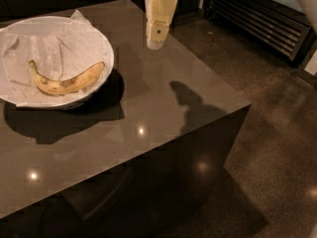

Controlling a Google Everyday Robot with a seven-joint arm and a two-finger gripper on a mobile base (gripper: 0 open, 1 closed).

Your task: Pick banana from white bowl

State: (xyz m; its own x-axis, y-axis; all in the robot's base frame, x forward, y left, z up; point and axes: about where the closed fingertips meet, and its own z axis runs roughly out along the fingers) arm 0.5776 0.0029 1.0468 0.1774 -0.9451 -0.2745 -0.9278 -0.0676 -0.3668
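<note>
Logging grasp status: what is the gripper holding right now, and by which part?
Nothing. The gripper hangs over the table's far side, apart from the banana, which lies untouched in the white bowl.

No readable text — none on the gripper (155, 39) above the table (148, 114).

The banana (67, 81) is yellow with brown speckles (darker at the stem tip), on white paper (74, 38) in the white bowl (106, 53). The tabletop (163, 113) is glossy grey-brown. The cream tool (154, 42) hangs above its far edge. The floor (277, 148) is speckled dark brown.
</note>
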